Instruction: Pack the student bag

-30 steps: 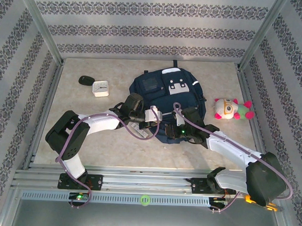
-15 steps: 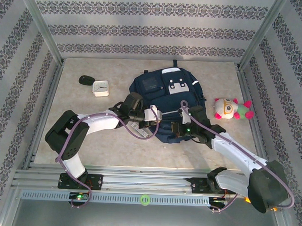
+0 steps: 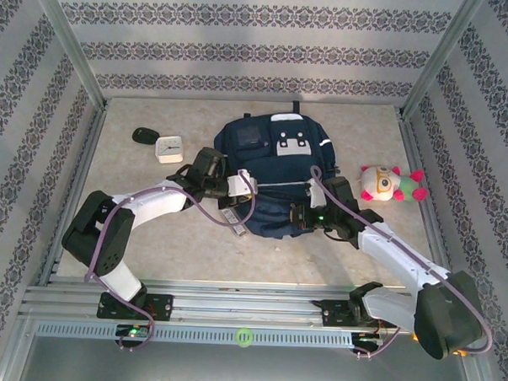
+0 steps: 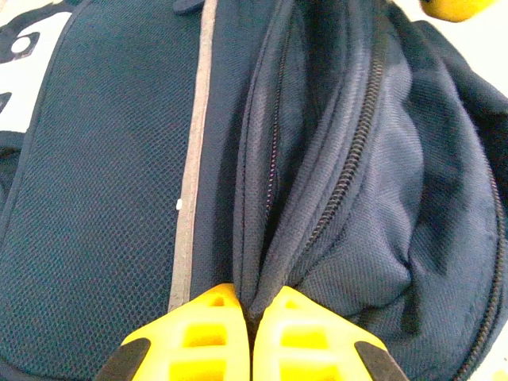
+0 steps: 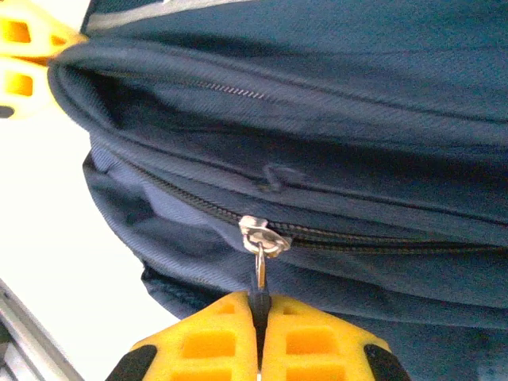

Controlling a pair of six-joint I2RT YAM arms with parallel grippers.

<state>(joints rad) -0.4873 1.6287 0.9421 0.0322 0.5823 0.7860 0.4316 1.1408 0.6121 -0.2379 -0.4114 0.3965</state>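
A dark navy fabric student bag (image 3: 277, 153) lies mid-tabletop (image 3: 151, 237). A white square clock (image 3: 168, 147) and a black oval object (image 3: 143, 135) lie left of it, and a pink-and-white plush toy (image 3: 392, 184) lies right of it.

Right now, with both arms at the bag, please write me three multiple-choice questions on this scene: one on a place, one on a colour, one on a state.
1. On which side of the dark navy fabric backpack lies the pink, white and green plush toy?
A. the right arm's side
B. the left arm's side
C. on top of it

2. What colour are the fingers of the right gripper?
A. red
B. blue
C. yellow

3. What does the right gripper hold?
A. nothing, jaws open
B. the silver metal zipper pull
C. the plush toy

Answers: 1 A, the top view shows the toy beside the backpack's right edge. 2 C, the right wrist view shows them yellow. 3 B, the fingers are shut on the pull's tab.
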